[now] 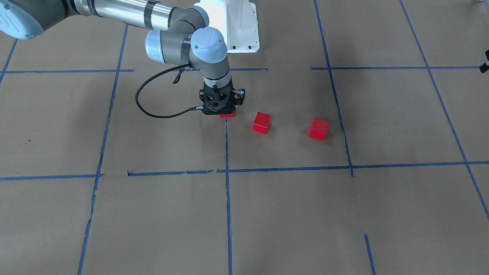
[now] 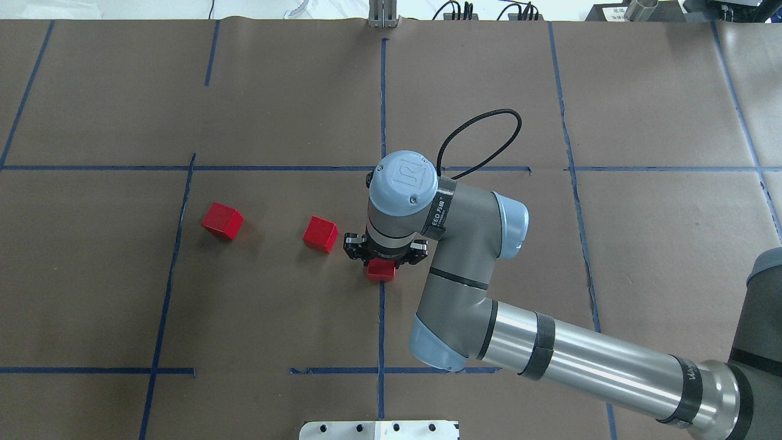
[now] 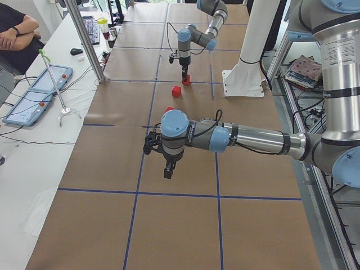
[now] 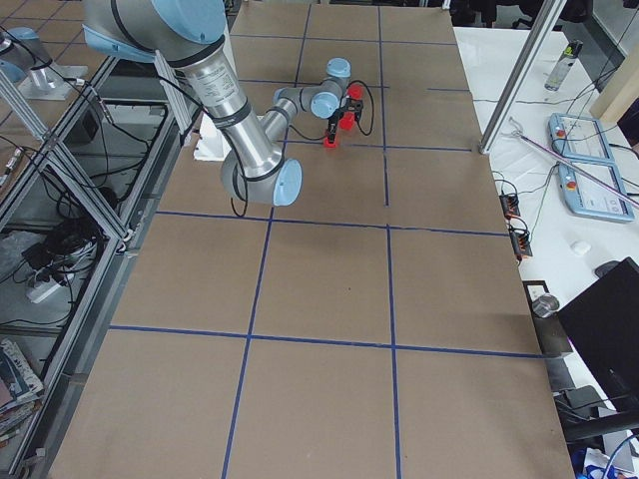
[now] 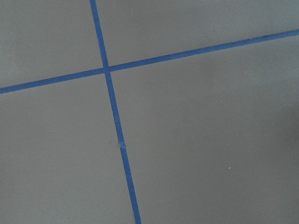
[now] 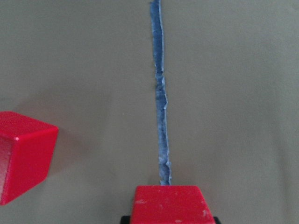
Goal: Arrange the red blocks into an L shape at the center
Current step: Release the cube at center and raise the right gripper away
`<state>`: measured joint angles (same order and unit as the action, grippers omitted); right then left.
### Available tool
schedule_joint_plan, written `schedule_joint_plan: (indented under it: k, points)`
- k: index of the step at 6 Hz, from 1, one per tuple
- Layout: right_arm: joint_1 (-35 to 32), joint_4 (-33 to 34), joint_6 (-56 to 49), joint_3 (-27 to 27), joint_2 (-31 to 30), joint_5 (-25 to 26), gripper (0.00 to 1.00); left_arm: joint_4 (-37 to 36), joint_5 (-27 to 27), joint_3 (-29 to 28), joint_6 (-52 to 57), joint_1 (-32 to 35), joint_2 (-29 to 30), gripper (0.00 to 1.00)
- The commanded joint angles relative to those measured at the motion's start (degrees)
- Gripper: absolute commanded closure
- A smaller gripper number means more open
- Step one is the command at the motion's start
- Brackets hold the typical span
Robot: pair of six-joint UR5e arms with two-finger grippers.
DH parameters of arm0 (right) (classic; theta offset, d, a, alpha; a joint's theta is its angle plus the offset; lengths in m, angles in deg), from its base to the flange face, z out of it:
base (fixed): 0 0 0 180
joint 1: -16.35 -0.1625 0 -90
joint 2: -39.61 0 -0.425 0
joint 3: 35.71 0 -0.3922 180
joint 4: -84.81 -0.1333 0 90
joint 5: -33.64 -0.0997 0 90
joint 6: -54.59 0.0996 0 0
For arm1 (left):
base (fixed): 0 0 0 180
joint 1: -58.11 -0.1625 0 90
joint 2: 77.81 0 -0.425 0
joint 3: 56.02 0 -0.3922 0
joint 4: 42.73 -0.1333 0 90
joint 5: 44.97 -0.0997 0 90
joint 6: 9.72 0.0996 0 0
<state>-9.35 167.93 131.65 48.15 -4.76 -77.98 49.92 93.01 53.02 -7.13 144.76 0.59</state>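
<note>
My right gripper [image 2: 383,255] points straight down at the center and is shut on a red block [image 2: 380,271], low over the middle of the thin vertical blue tape line [image 2: 381,318]. I cannot tell whether the block touches the paper. In the right wrist view this block [image 6: 170,204] sits at the bottom edge with a finger tight against each side. A second red block [image 2: 321,234] lies close to its left, apart from it. The third red block [image 2: 222,220] lies further left. My left gripper [image 3: 168,171] hangs over bare paper in the exterior left view only; it is open.
The white robot base plate [image 2: 379,429] sits at the near table edge. A black cable [image 2: 489,131] loops off the right wrist. A side table with tablets [image 3: 34,101] and a metal pole [image 3: 87,39] stand beyond the table's far edge.
</note>
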Motion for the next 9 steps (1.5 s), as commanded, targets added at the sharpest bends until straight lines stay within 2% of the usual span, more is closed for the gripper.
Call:
schedule_joint_plan:
  k: [1,3,4,5,6,7,8,9]
  points:
    - [-0.2,2.1,-0.3,0.2,0.6,-0.2,0.0,0.0,0.0,0.0,0.0,0.0,0.0,0.0]
    - [-1.3,7.6,-0.9,5.5,0.5,-0.6,0.0,0.0,0.0,0.0,0.0,-0.1,0.0,0.0]
    - [-3.5,9.9,-0.9,11.6,-1.7,-1.6,0.0,0.2,0.0,0.2,-3.9,-0.5,1.3,0.0]
    - [-7.7,10.1,-1.0,18.4,-6.3,-5.2,0.0,-0.2,0.1,0.8,-6.0,-5.3,4.5,0.0]
    - [-13.6,10.0,-4.2,21.4,-9.9,-11.8,0.0,0.3,0.1,1.6,-10.6,-10.6,7.2,0.0]
    - [-17.4,9.7,-8.1,24.1,-15.0,-14.4,0.0,2.5,0.1,3.5,-18.0,-16.0,10.1,0.0]
    - [-20.8,9.4,-14.3,26.5,-20.0,-14.8,0.0,3.0,-0.1,3.7,-27.2,-21.7,16.2,0.0]
    - [-22.5,9.3,-19.5,27.1,-23.8,-14.7,0.0,2.5,-1.0,2.8,-31.8,-31.0,22.5,0.0]
